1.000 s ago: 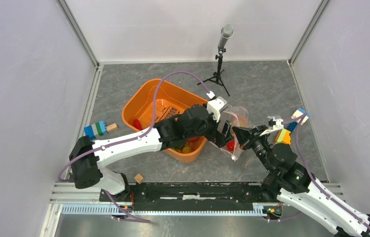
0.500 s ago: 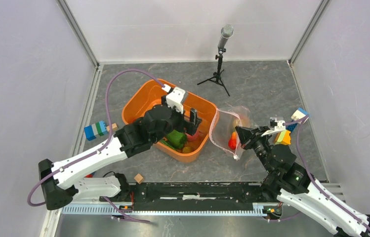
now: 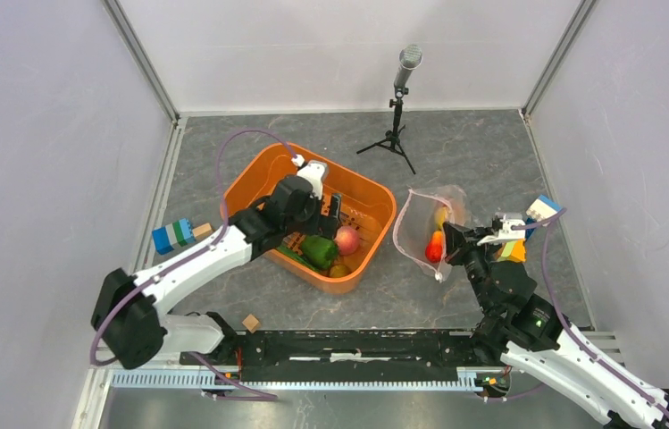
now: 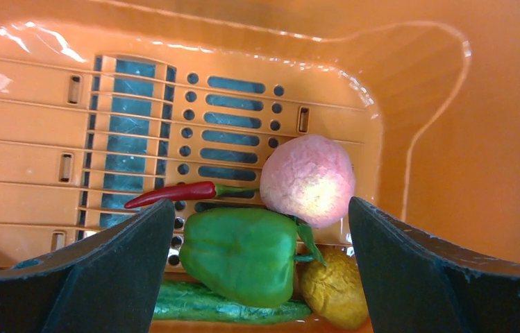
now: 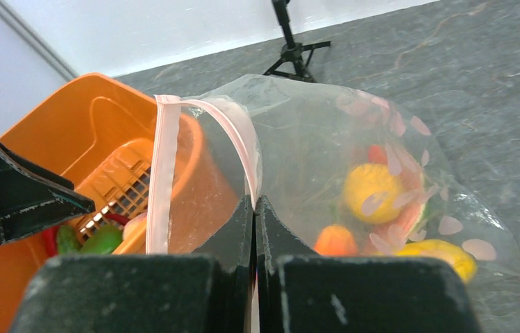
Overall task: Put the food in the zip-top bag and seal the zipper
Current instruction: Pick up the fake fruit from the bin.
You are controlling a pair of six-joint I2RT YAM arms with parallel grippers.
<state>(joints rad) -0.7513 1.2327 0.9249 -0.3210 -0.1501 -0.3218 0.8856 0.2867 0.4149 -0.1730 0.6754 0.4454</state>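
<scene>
Food lies in two places. Some of it is already inside the zip-top bag (image 5: 326, 152): a round yellow piece (image 5: 375, 191), an orange piece (image 5: 335, 241) below it, and a long yellow piece (image 5: 444, 253) at the bottom. The rest is in the orange basket (image 4: 465, 139), at the end nearest to my bases. There a green bell pepper (image 4: 239, 253) touches a pinkish peach (image 4: 307, 180), and a thin red chili pepper (image 4: 173, 194) lies on the slotted floor beside them. A cucumber (image 4: 222, 311) lies along the wall under the bell pepper, with a lumpy yellow piece (image 4: 337, 291) at its end.

The bag lies on the grey table (image 3: 473, 152) just to the right of the basket, with its mouth wide and turned toward the basket. The zipper (image 5: 160, 173), a pink strip, runs around this mouth and is not pressed together.

My right claw (image 5: 254, 205) is pressed together on the mouth edge of the bag and pinches the film at the pink strip, holding it lifted. My left claw (image 4: 258, 208) is spread wide and hangs inside the basket above the bell pepper and the peach, with nothing between its fingers.

Farther away, a microphone on a small tripod (image 3: 399, 98) stands at the back of the table. Coloured building blocks (image 3: 174, 235) lie left of the basket, and a small wooden cube (image 3: 251, 323) lies near the front rail.
</scene>
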